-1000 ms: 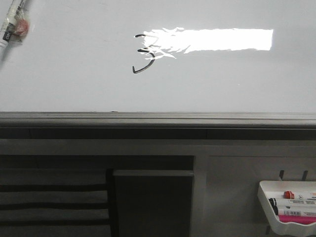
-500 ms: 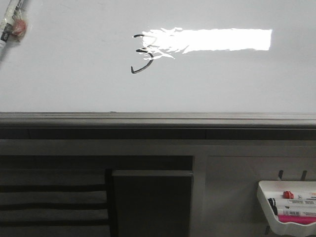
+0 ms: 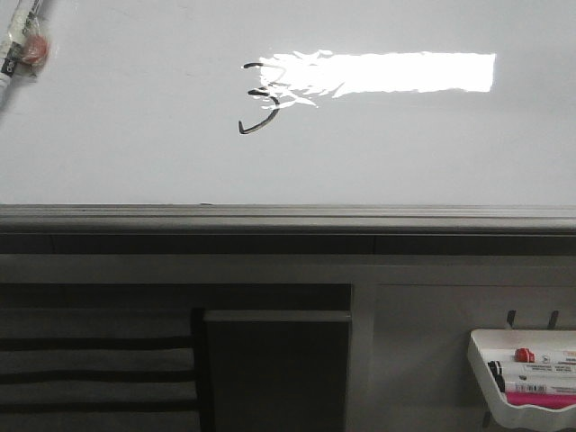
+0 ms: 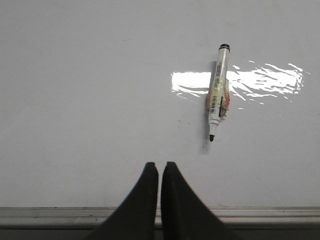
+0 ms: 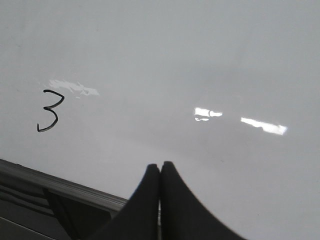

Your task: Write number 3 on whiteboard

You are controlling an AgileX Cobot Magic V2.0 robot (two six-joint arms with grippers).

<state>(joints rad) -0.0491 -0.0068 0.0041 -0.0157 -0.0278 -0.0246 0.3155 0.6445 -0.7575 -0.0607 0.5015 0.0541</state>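
The left gripper has its fingers pressed together on nothing, above the whiteboard; the right gripper is likewise closed and empty. A marker lies flat on the board near the left gripper, uncapped. The number 3 sits beside the bright glare, partly washed out in the front view

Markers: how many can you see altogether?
5: one marker lying on the whiteboard near its top-left corner, four markers in the tray at lower right. The tray runs off-frame, so more may be hidden.
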